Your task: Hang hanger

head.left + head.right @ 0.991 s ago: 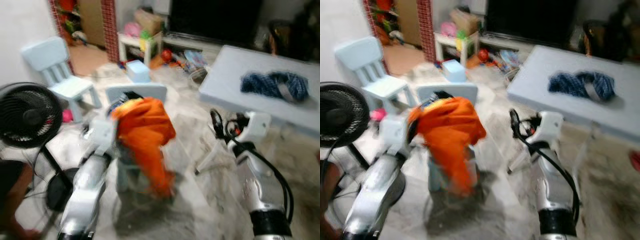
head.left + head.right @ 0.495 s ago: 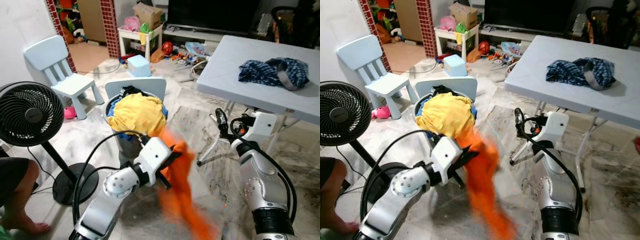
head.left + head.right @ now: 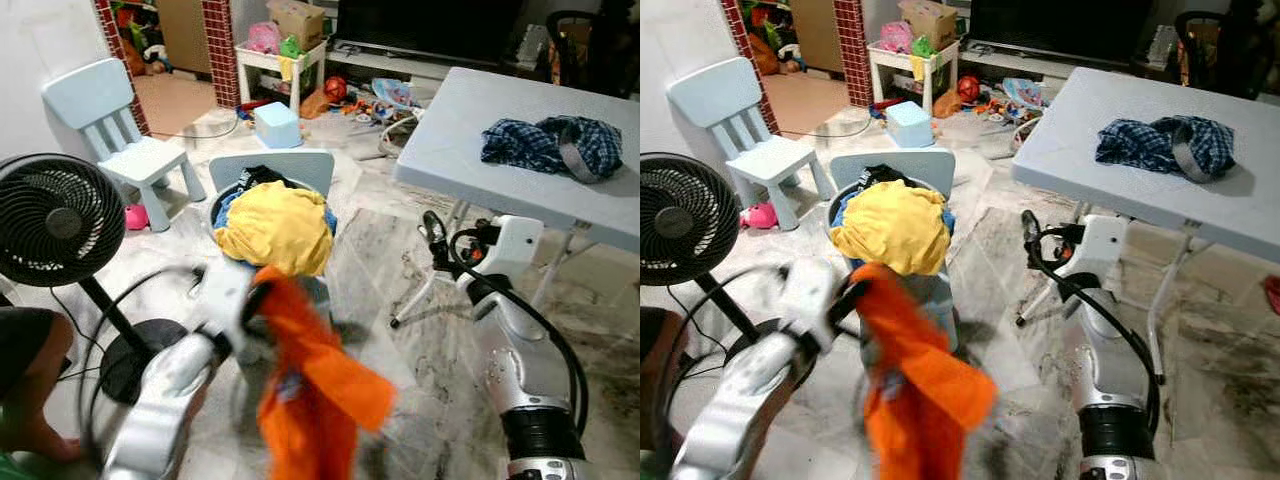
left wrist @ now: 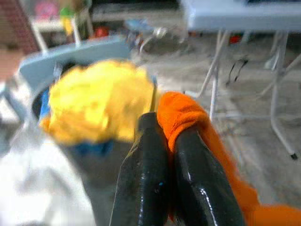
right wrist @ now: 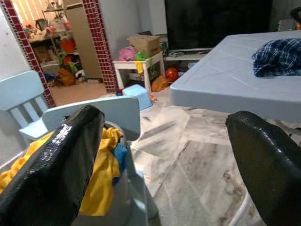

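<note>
My left gripper (image 3: pixel 250 298) is shut on an orange garment (image 3: pixel 312 392), which hangs loose and blurred in front of a pale blue laundry basket (image 3: pixel 936 300). In the left wrist view the black fingers (image 4: pixel 146 165) are pinched together on an orange fold (image 4: pixel 181 113). A yellow garment (image 3: pixel 275 228) is heaped on top of the basket. My right gripper (image 3: pixel 432 232) is held open at mid height to the right of the basket, nothing between its fingers (image 5: pixel 56 165).
A black standing fan (image 3: pixel 55 225) is on the left, with a person's leg (image 3: pixel 25 385) below it. A small blue chair (image 3: pixel 115 125) stands behind. A folding table (image 3: pixel 470 140) on the right carries a plaid garment (image 3: pixel 550 145). Toys litter the far floor.
The orange garment came off the top of the basket, uncovering the yellow one. My left arm swung it down to the right, then drew back left. The right arm has barely moved.
</note>
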Controlling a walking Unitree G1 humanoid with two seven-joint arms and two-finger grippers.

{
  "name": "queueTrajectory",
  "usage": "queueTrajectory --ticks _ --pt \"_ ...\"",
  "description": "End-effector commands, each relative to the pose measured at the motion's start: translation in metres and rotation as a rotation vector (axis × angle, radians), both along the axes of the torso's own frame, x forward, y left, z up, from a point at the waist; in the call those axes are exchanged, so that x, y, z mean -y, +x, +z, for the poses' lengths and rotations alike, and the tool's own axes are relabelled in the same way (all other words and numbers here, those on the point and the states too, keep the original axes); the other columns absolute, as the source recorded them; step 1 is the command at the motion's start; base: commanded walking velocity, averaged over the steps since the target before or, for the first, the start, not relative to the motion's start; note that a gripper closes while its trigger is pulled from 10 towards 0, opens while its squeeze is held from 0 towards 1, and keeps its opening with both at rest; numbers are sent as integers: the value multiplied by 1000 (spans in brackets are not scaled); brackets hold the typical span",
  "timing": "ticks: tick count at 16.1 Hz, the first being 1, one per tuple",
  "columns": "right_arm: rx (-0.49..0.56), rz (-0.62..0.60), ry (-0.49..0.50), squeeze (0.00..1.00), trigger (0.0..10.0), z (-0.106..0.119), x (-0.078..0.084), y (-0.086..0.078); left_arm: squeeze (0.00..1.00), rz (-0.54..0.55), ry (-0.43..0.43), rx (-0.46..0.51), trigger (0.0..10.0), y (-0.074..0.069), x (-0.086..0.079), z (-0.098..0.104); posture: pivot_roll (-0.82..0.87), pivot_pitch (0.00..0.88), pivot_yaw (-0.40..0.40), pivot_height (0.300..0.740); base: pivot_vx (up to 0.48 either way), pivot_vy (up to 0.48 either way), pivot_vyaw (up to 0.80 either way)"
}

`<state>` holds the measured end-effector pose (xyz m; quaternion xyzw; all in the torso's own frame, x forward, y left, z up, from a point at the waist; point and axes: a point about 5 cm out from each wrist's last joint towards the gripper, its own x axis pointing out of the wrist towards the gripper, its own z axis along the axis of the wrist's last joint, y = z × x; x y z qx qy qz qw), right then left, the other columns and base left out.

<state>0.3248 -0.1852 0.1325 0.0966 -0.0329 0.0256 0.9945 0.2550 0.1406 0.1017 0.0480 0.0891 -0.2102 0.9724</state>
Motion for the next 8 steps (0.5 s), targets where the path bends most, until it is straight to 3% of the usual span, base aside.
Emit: queueTrajectory --ticks 1,2,3,5,7,8 --pt "-20 -46 -17 0 10000 -4 8 -1 0 -122 -5 -47 10000 -12 7 -3 -30 0 -72 740 0 0 0" --pt "-34 -60 -21 0 10000 -6 10 -2 0 -228 30 -104 10000 -24 9 -11 -28 0 -72 740 0 0 0" --pt "-43 -66 -22 0 10000 -8 11 -2 0 -211 75 -84 10000 -21 4 -12 -26 0 -67 740 0 0 0" --pt "-52 -73 -23 0 10000 -9 10 -3 0 -99 38 -27 10000 -4 -4 -2 -30 0 -60 740 0 0 -800" --pt "-52 -74 -23 0 10000 -9 10 -3 0 -53 -4 -15 10000 3 -4 3 -34 0 -57 740 0 0 -800" --pt "-55 -77 -25 0 10000 -10 10 -4 0 14 -70 -8 10000 9 -8 8 -35 0 -56 740 0 0 -800"
